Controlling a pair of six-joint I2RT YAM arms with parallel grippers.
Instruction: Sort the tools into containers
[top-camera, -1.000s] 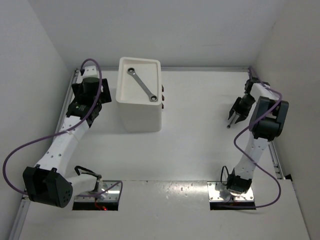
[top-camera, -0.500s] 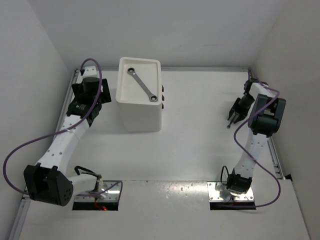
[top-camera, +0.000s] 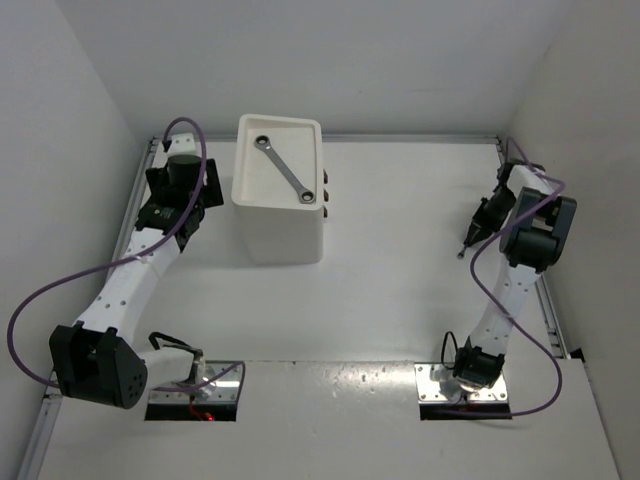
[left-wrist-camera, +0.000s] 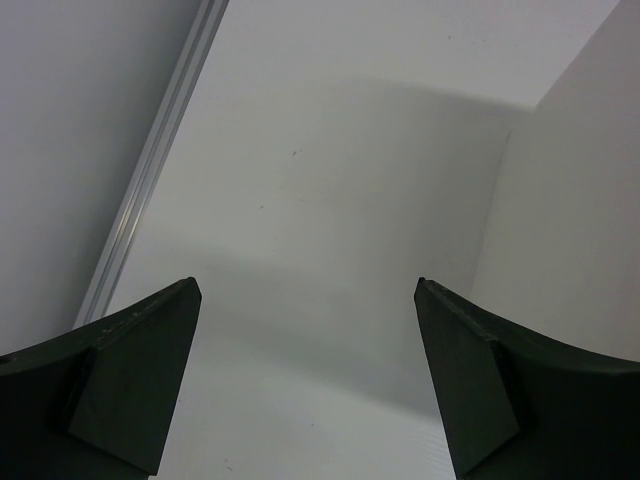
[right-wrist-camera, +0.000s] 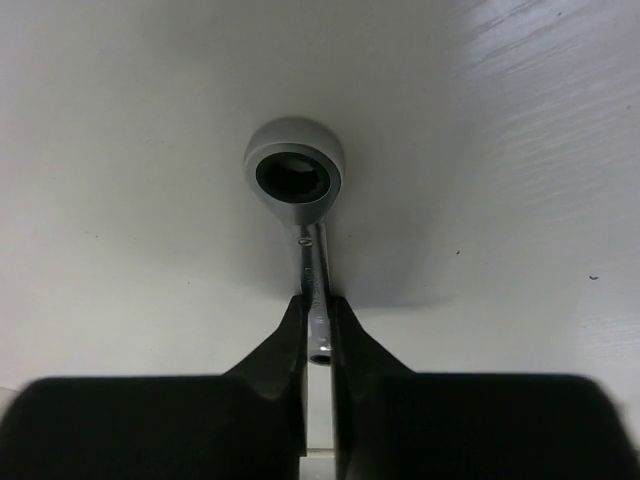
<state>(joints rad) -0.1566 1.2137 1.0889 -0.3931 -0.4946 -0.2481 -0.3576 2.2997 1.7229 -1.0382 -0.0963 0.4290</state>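
right pincer (right-wrist-camera: 318, 312) clamps the slim silver metal wrench (right-wrist-camera: 297, 178) by its shank, well apart from the white plastic drawer unit (top-camera: 285, 235); so narrow a hold could let it swivel or drop. left pincer (left-wrist-camera: 305, 295) gapes empty.

No legible text (marks on wrench (right-wrist-camera: 296, 180) unreadable)

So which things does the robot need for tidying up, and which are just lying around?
For the job: drawer unit, wrench on its top tray, second wrench pinched in the right gripper, the open, empty left gripper.
Just there: purple cables, metal base plates, side rail.
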